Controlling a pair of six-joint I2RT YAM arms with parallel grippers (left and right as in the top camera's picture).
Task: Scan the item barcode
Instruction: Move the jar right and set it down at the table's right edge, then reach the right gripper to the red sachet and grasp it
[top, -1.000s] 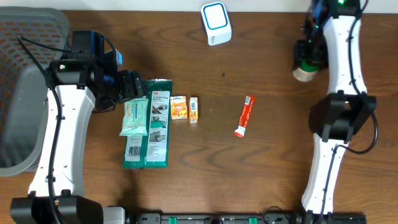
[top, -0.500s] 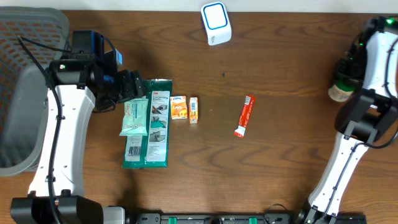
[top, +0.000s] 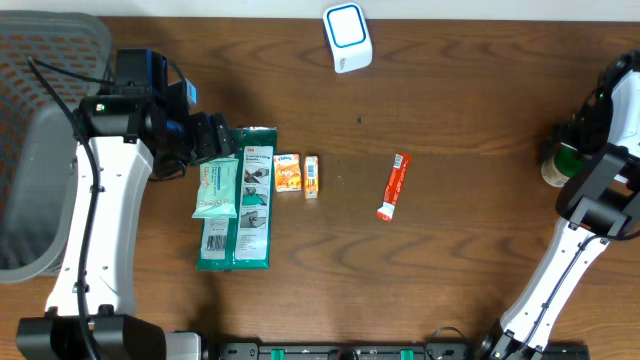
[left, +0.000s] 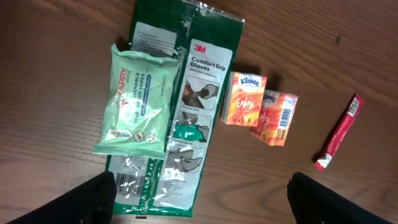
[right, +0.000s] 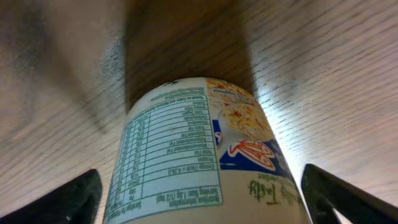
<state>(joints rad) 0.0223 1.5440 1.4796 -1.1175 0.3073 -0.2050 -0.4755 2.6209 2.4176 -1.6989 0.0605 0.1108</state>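
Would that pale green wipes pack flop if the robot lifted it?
Probably: the wipes pack looks like a soft, crinkled pouch, so it should sag. Its glossy film may be slippery. Pushed, it would likely slide across the gloves packet beneath.

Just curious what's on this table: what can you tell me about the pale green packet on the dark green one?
The pale green packet is a soft, puffy plastic wipes pack with crimped ends, green lettering and a row of small round icons. It lies flat, label up, apparently sealed, across the left half of the dark green glove package, one side overhanging onto the wooden table. Nothing else touches it.
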